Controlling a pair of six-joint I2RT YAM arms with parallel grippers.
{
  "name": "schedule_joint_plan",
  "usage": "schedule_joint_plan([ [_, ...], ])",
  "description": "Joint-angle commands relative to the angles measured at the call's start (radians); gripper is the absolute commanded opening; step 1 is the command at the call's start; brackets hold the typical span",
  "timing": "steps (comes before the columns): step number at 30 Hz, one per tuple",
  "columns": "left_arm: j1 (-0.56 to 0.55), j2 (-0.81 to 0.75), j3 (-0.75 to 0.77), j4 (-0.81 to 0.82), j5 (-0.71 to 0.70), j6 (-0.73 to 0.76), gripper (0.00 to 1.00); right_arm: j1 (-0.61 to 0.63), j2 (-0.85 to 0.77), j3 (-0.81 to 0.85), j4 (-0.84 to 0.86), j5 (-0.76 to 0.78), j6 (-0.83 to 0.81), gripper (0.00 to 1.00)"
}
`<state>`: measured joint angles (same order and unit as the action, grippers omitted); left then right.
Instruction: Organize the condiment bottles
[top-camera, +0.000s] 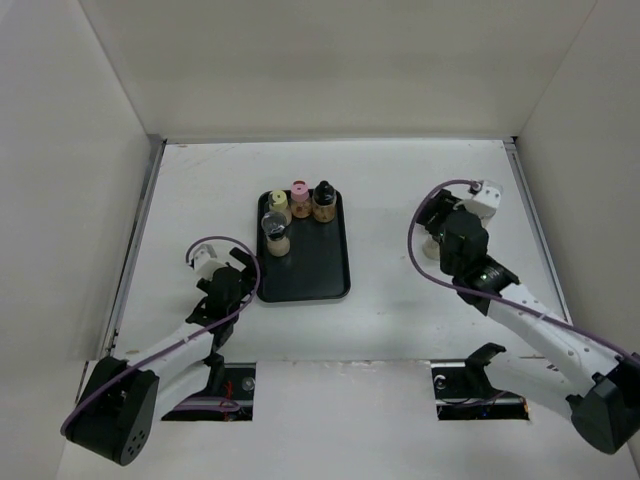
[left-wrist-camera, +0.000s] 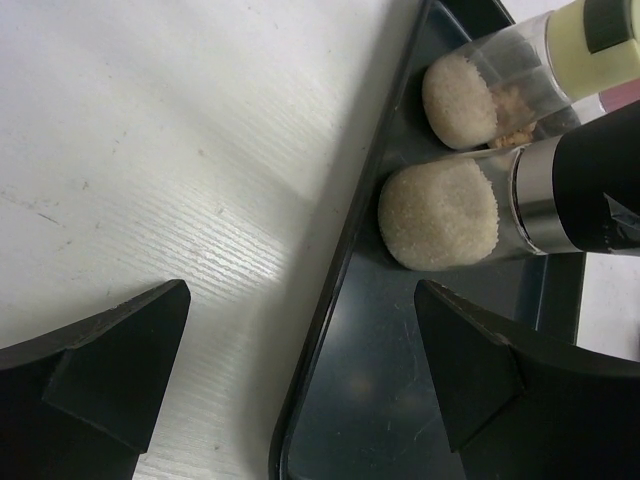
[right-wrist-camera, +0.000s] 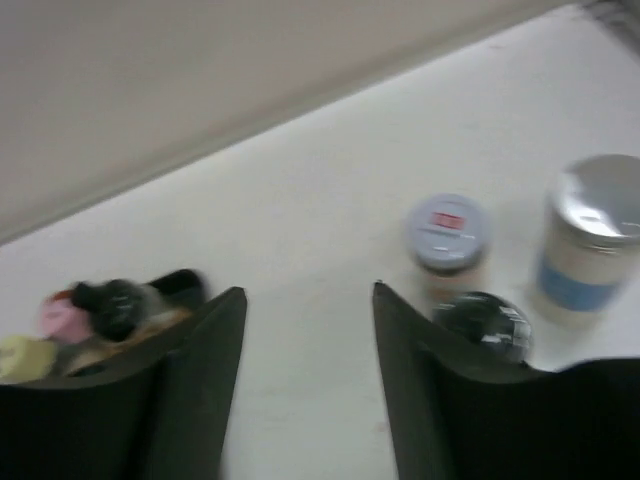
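While right gripper (right-wrist-camera: 308, 300) hovers, jaws apart, empty, three loose small capped condiment bottles (right-wrist-camera: 448, 232) stand at its 2 o'clock: centre on one, spare neighbours. Left gripper (left-wrist-camera: 300, 290) jaws apart too, empty, over flat black rectangular tray (left-wrist-camera: 390, 400) rim.

Four bottles (top-camera: 300, 197) upright on tray (top-camera: 315, 270); seemingly three jars (right-wrist-camera: 448, 235) apart.

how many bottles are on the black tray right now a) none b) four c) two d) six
b, the top view shows four on the tray: a yellow-capped bottle, a pink-capped bottle and a black-capped bottle in a row at its far end, and a silver-capped bottle just in front of them.
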<state>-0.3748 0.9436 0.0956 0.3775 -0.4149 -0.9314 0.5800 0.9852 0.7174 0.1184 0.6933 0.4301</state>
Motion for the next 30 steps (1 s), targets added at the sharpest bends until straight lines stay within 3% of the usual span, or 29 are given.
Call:
schedule_joint_plan([
  [1,-0.012,0.010,0.015,0.061,-0.002,0.002,1.00,-0.079,-0.029,-0.071,-0.178,0.065,0.044,0.74],
  [4,-0.011,0.027,0.018,0.063,0.001,0.002,1.00,-0.121,0.004,-0.082,-0.198,0.011,0.036,0.88],
  [7,-0.009,0.017,0.018,0.063,-0.002,0.002,1.00,-0.136,0.058,-0.081,-0.166,-0.035,0.024,0.94],
  [17,-0.011,0.034,0.020,0.067,-0.004,0.005,1.00,-0.252,0.260,-0.018,-0.074,-0.138,-0.007,0.92],
  [21,-0.008,0.031,0.018,0.067,0.004,0.003,1.00,-0.268,0.309,-0.007,-0.023,-0.156,-0.016,0.85],
  [25,-0.011,0.037,0.019,0.067,-0.004,0.005,1.00,-0.263,0.297,-0.007,-0.005,-0.137,-0.019,0.60],
  [30,-0.014,0.029,0.019,0.067,-0.001,0.005,1.00,-0.142,0.207,0.002,-0.022,-0.078,-0.031,0.54],
])
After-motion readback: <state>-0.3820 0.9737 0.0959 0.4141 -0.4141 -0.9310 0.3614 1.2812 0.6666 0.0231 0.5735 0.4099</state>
